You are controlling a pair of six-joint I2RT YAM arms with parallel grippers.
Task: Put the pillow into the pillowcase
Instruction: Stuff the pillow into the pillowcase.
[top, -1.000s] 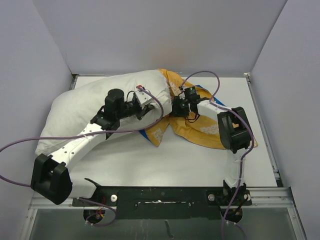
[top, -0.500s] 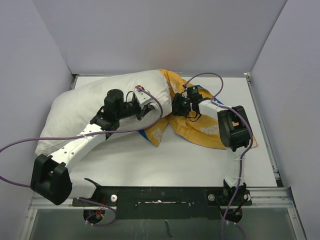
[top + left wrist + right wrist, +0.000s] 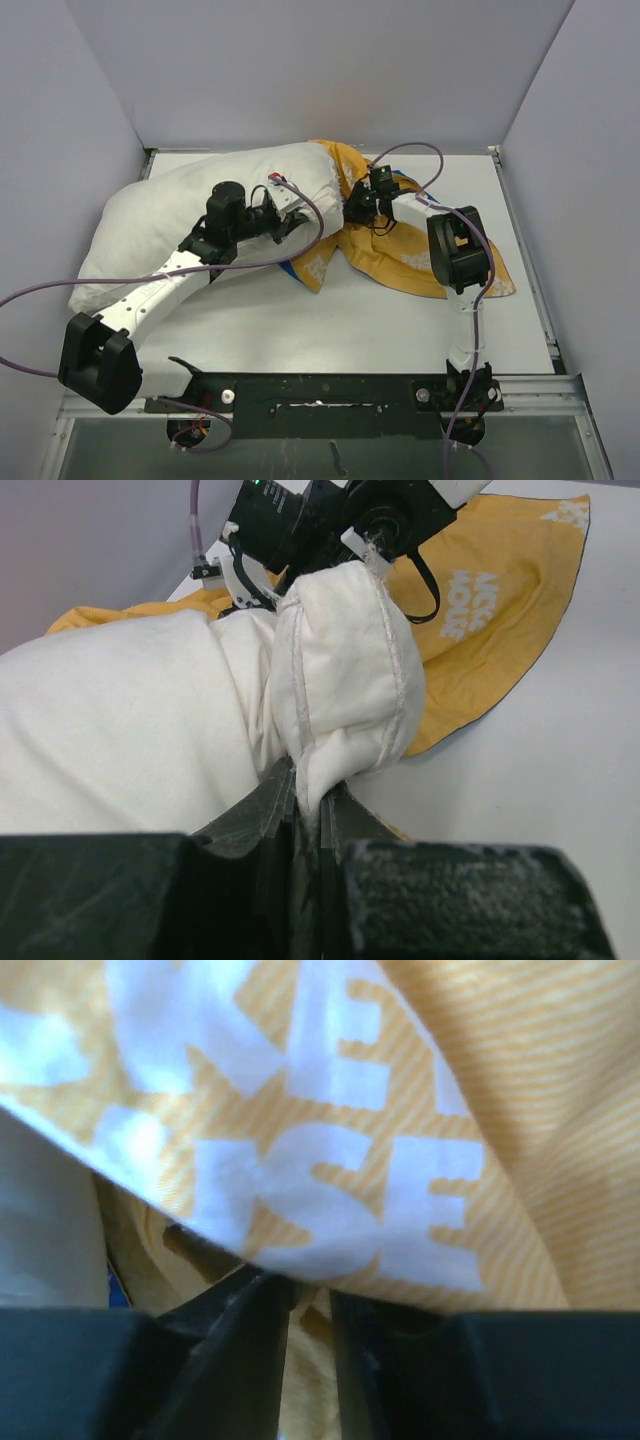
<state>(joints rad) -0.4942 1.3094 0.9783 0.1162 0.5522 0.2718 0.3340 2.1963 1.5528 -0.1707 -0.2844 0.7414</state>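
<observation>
Pillow (image 3: 150, 210) corner sits pinched tight in the left gripper (image 3: 308, 790) — the right gripper (image 3: 300, 1290) is up against the yellow pillowcase (image 3: 400, 255); gripping or not, I cannot tell.

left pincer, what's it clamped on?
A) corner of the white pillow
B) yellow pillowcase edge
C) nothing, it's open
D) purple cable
A: in the left wrist view the left pincer is shut on a bunched corner of the pillow, while the yellow pillowcase lies beyond it, untouched by that pincer.
</observation>
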